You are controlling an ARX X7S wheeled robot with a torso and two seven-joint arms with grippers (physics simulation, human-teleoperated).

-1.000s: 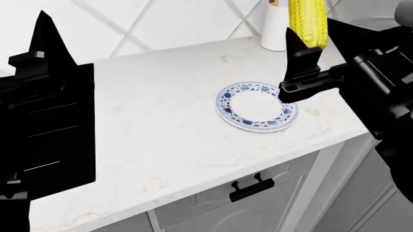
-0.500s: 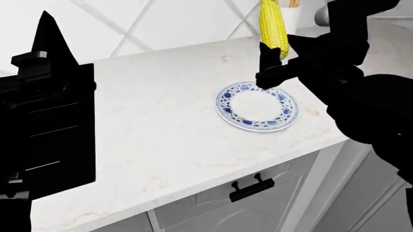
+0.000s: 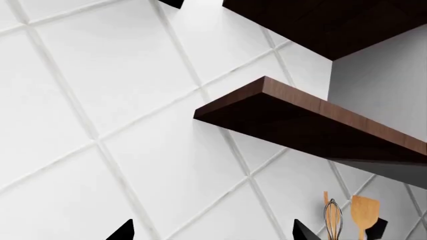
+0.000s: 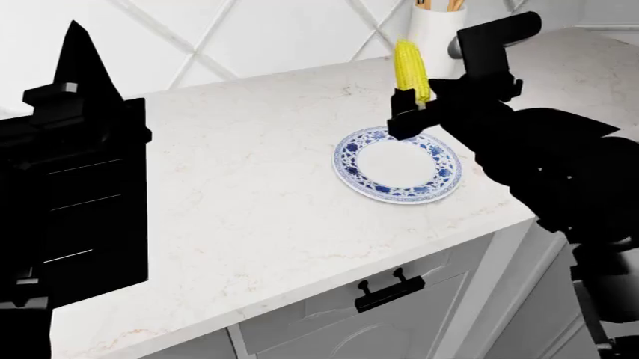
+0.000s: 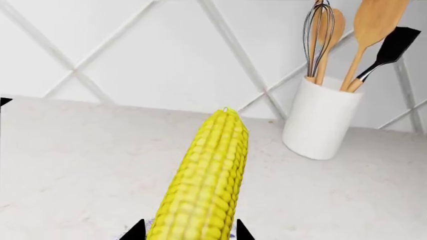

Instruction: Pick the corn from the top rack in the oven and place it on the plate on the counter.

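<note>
Change since earlier: corn [image 4: 411, 70] came lower and further left in the head view, from the top edge down to just above the far rim of the plate [image 4: 352, 167]; the right arm swung in with it.
Corn position: held upright in the air in the upper middle of the head frame, its lower end at the plate's far rim; not resting on the plate.
Right gripper [image 4: 406, 112]: closed on the lower end of the corn, black fingers on either side of it.
Right wrist view adds: the corn [image 5: 205, 185] running up the centre of the frame with a finger tip [image 5: 135, 231] on each side at the bottom edge; behind it a white utensil holder [image 5: 322, 117] with a whisk and wooden spoons, standing on the desk [image 5: 80, 150] against the tiled wall.
Head view adds: the whole plate, white centre bare, on the desk [image 4: 250, 202] at centre right; cabinet handle [image 4: 390, 290] below.
Left gripper [image 4: 72, 82]: raised at the left edge of the head frame, well apart from the plate; I could not tell how far it was open.
Left wrist view adds: only dark wooden shelves [image 3: 307, 120] and wall tiles, with the utensils small at the lower right.
</note>
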